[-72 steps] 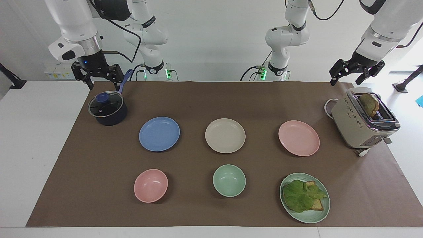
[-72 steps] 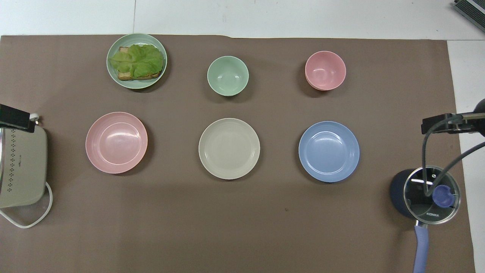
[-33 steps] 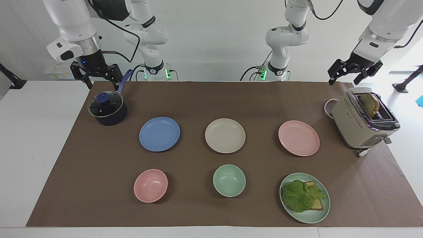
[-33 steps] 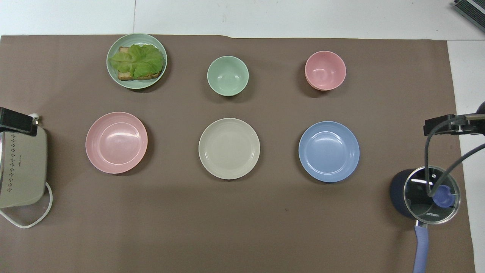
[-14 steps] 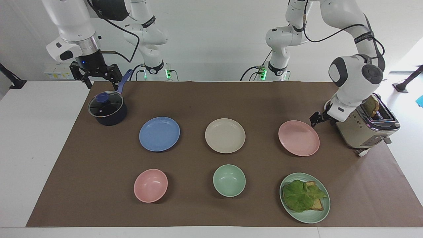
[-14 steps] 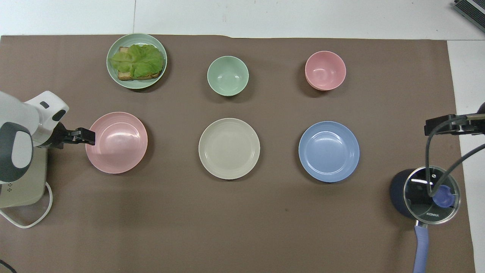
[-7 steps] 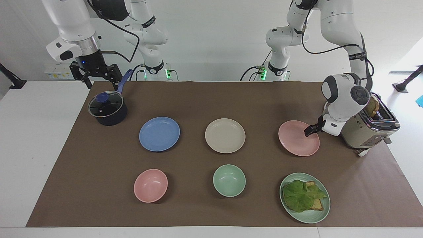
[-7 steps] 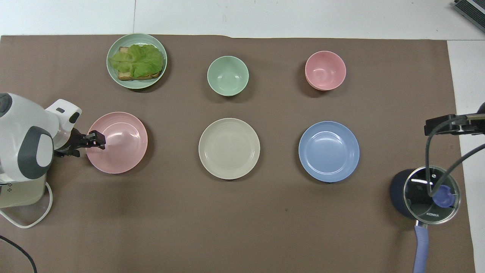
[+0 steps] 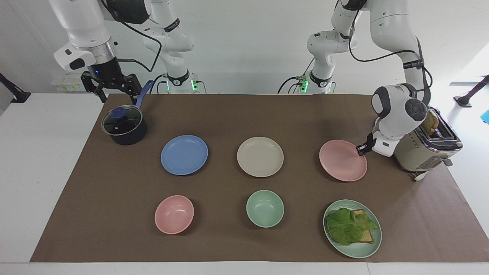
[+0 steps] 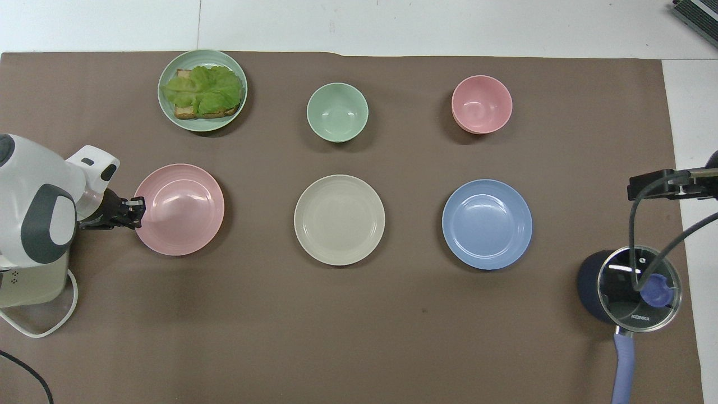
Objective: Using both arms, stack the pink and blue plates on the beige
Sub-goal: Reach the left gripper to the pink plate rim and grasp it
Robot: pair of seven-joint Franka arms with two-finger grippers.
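Note:
The pink plate [image 9: 342,160] [image 10: 182,210] lies toward the left arm's end of the table, beside the toaster. My left gripper [image 9: 360,149] [image 10: 136,209] sits low at the plate's rim on the toaster side and is shut on that rim. Mid-table, the beige plate [image 9: 260,157] [image 10: 339,219] has nothing on it. The blue plate [image 9: 184,154] [image 10: 487,224] rests beside it, toward the right arm's end. My right gripper [image 9: 114,94] [image 10: 667,183] waits open in the air beyond the pot's lid, on the side away from its handle.
A beige toaster [image 9: 410,152] [image 10: 28,280] holding toast stands right by the left arm. A lidded dark pot [image 9: 124,126] [image 10: 628,289] sits by the right arm. Farther from the robots are a pink bowl [image 9: 174,214], a green bowl [image 9: 264,208] and a green plate [image 9: 353,254] with lettuce toast.
The left arm came down from above the toaster to the pink plate's rim and its gripper closed there. The plate has shifted slightly toward the beige plate. The right arm stayed put.

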